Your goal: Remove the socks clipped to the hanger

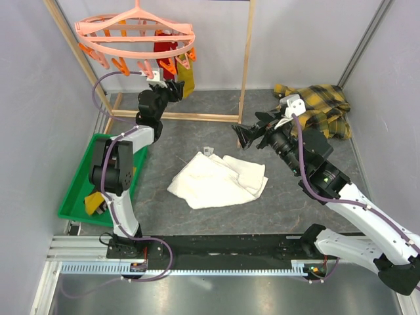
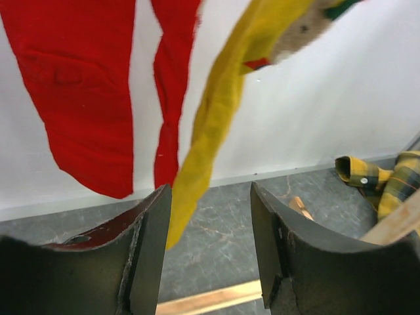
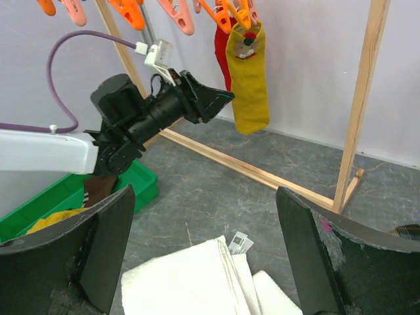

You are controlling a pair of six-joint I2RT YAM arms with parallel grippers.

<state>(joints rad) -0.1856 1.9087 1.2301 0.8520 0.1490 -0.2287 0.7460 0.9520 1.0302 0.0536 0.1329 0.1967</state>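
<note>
Matt cloth socks (image 2: pixel 79 98), smooth plastic hanger (image 1: pixel 131 27)

Grey bench (image 1: pixel 216 134), three loads.
White towel (image 1: pixel 220 178) at centre, plaid shirt (image 1: pixel 321 106) at two o'clock, green tray (image 1: pixel 77 184) at nine.

The white, black-jointed, purple-cabled arms (image 1: pixel 131 138) end in a black left hand (image 2: pixel 210 190) and right hand (image 3: pixel 205 191).

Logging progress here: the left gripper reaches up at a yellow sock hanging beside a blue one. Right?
Not quite. Beside the yellow sock hangs a red sock, not a blue one; the left wrist view shows it. The left gripper does reach up at the yellow one.
</note>
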